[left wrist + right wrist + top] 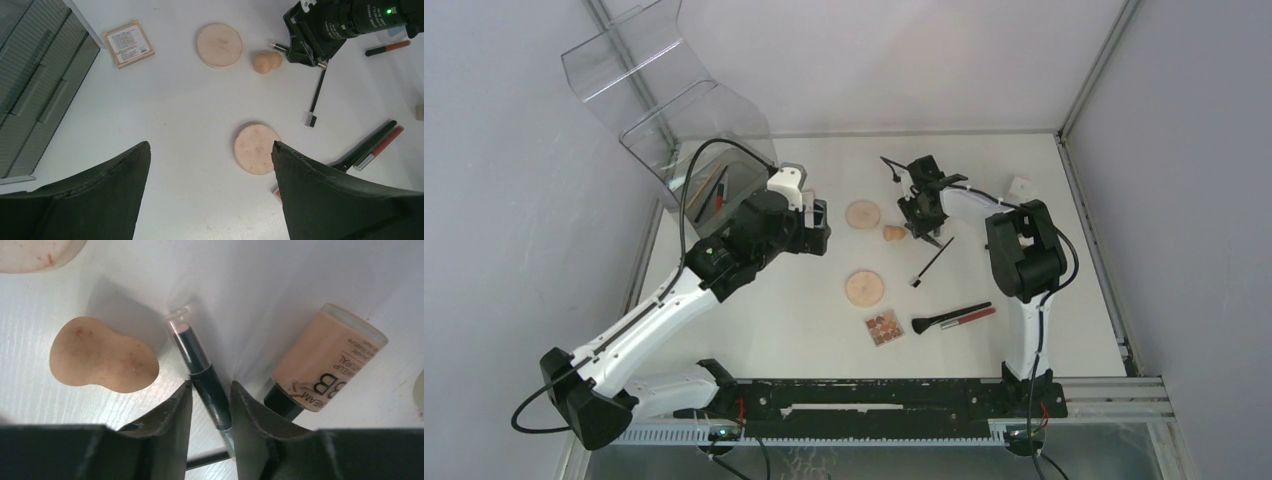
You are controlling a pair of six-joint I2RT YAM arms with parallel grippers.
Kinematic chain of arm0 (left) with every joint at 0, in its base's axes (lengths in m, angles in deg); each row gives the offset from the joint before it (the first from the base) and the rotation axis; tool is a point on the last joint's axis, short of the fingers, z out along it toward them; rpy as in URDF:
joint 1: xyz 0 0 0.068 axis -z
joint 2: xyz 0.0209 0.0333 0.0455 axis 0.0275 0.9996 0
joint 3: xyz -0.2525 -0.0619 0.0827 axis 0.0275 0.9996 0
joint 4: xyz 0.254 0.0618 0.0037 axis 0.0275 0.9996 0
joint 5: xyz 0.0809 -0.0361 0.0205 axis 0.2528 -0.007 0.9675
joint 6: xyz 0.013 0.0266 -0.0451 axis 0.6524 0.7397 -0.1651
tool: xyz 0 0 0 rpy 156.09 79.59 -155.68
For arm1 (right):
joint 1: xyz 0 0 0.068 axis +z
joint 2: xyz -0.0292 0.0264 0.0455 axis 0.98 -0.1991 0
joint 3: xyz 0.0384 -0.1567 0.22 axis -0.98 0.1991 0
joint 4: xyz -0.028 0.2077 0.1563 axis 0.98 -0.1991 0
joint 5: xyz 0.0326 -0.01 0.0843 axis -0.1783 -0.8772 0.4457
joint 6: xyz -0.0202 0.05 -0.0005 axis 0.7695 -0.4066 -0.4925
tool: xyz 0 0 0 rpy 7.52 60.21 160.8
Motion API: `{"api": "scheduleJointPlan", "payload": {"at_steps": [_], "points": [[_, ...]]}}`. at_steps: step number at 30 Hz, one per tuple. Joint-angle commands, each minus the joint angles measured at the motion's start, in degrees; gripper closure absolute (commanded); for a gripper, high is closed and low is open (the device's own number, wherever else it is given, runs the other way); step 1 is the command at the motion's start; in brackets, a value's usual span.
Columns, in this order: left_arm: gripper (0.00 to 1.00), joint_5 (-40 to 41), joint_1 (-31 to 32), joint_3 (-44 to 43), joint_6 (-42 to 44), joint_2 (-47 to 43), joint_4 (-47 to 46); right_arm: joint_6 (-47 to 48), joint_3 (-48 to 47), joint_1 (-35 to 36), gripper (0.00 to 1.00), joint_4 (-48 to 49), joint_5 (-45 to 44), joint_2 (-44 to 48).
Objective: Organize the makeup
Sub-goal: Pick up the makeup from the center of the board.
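Note:
My right gripper (211, 384) (921, 222) is low over the table, its jaws narrowly open on either side of a black makeup stick (202, 375) with a clear cap, which lies flat. A beige sponge (102, 361) (893, 233) lies just to its left and a tan BB cream bottle (327, 360) to its right. My left gripper (210, 145) (819, 228) hangs wide open and empty above the table. One peach powder disc (256, 148) is below its right finger and another disc (219, 45) lies farther off.
The clear tiered organizer (664, 100) stands at the back left, with grey drawers (35, 85) at its base. A square palette (128, 43) lies beside them. A thin black brush (932, 261), a thicker brush with a red pencil (972, 317) and a patterned palette (884, 327) lie mid-table.

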Motion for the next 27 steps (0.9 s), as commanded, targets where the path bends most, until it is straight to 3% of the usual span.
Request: {"api": "scheduleJointPlan", "payload": {"at_steps": [1, 5, 10, 14, 17, 21, 27], "points": [[0.06, 2.6, -0.3, 1.5, -0.2, -1.5, -1.7, 0.1, -0.6, -0.2, 0.64, -1.7, 2.8, -0.6], [0.05, 3.8, -0.5, 1.1, -0.3, -1.6, -1.6, -3.1, 1.5, -0.4, 0.84, -0.6, 5.5, 2.0], [0.03, 3.2, -1.4, 1.0, -1.2, -1.2, -1.9, -6.1, 2.7, -1.1, 1.00, 0.3, 12.1, 8.4], [0.00, -4.9, -2.6, 0.7, 0.3, -0.6, -2.4, -13.2, 2.9, -1.5, 1.00, 0.0, 12.3, 16.4], [0.00, -7.8, -2.7, 0.6, 0.8, 0.0, -2.8, -23.9, 6.0, -3.0, 1.00, 1.9, 13.6, 22.9], [0.00, -16.4, -2.7, 2.9, -2.0, 0.4, -7.9, -45.0, 19.4, -4.1, 1.00, 15.2, 21.0, 32.6], [0.00, -30.3, -2.6, 4.0, -8.1, 6.3, -16.9, -61.3, 29.7, 4.2, 1.00, 29.1, 13.0, 41.7]]}}
